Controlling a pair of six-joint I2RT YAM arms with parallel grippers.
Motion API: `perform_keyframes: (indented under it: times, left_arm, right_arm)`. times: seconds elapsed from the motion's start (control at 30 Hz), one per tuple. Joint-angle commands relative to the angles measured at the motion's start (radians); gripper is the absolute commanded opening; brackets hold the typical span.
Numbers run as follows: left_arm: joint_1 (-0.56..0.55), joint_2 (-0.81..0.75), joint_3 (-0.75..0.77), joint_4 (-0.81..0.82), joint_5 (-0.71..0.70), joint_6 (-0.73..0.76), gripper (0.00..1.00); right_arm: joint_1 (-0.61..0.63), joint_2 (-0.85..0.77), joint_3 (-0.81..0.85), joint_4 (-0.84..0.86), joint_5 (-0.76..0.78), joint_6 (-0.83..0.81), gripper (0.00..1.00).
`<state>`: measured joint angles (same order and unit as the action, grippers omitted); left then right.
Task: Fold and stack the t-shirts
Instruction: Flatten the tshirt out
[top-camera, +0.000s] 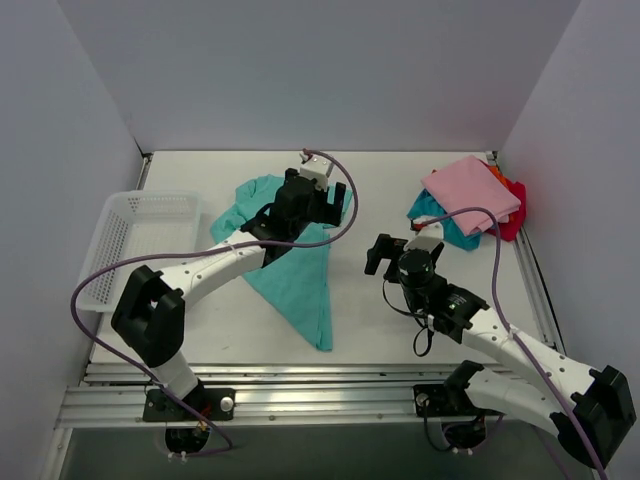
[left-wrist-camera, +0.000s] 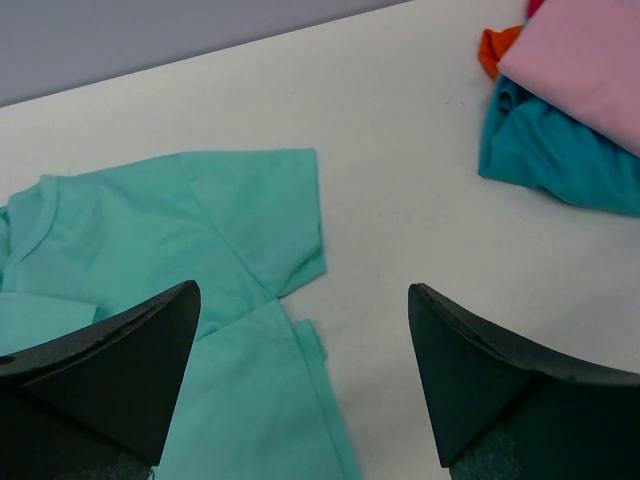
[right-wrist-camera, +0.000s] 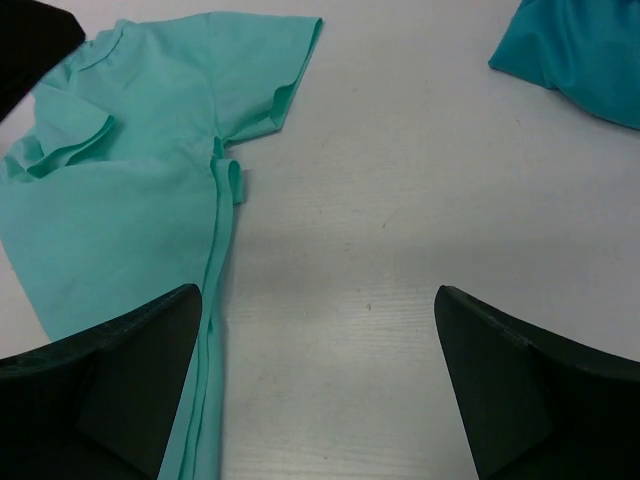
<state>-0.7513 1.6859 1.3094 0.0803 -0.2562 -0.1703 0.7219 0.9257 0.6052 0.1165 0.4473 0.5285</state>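
Top external view: the teal-green t-shirt (top-camera: 295, 275) lies rumpled on the surface (top-camera: 360, 300), left of centre; the left end effector (top-camera: 308, 208) hovers over its upper part, and the right end effector (top-camera: 388, 250) is near its right edge; both are spread wide and hold nothing. The white mesh basket (top-camera: 125, 235) at the left shows no contents; the folded stack (top-camera: 470, 195), pink on top, sits at the far right. Left wrist view: a sleeve (left-wrist-camera: 260, 210) lies flat ahead of the fingers (left-wrist-camera: 110, 360). Right wrist view: a folded side edge (right-wrist-camera: 215, 270) runs beside the left finger. Recommended: pinch single-layer edges at opposite corners; descend fully to the surface; spread the cloth flat before folding.
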Motion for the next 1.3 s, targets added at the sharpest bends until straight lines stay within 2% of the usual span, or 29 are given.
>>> perform_keyframes:
  times: [0.0, 0.2, 0.27, 0.4, 0.5, 0.67, 0.87, 1.0, 1.27]
  left_arm:
    - [0.033, 0.003, 0.021, -0.002, -0.066, 0.017, 0.94]
    - [0.043, -0.002, -0.03, 0.079, -0.098, 0.044, 0.94]
    - [0.055, 0.034, -0.015, 0.059, -0.106, 0.055, 0.94]
    - [0.098, 0.174, 0.221, -0.263, -0.014, -0.015, 0.94]
    - [0.086, 0.3, 0.31, -0.37, 0.046, -0.015, 0.98]
    - [0.032, 0.379, 0.333, -0.373, 0.037, -0.031, 0.98]
    - [0.027, 0.397, 0.317, -0.427, -0.012, -0.08, 0.98]
    - [0.027, 0.411, 0.286, -0.392, -0.012, -0.084, 0.98]
    - [0.027, 0.511, 0.39, -0.404, -0.048, -0.075, 0.99]
  right_arm:
    - [0.011, 0.035, 0.031, 0.011, 0.045, 0.021, 0.99]
    - [0.019, 0.01, 0.015, 0.043, 0.027, 0.005, 1.0]
    - [0.017, 0.021, 0.018, 0.038, 0.024, 0.001, 1.0]
    - [0.017, 0.047, 0.031, 0.012, 0.042, 0.005, 1.0]
    - [0.019, 0.048, 0.038, 0.002, 0.047, 0.004, 1.0]
    - [0.021, 0.041, 0.031, -0.011, 0.08, 0.011, 1.0]
    - [0.021, 0.068, 0.037, -0.021, 0.105, 0.021, 1.0]
    - [0.021, 0.094, 0.048, -0.028, 0.113, 0.022, 1.0]
    - [0.022, 0.105, 0.048, -0.026, 0.122, 0.022, 1.0]
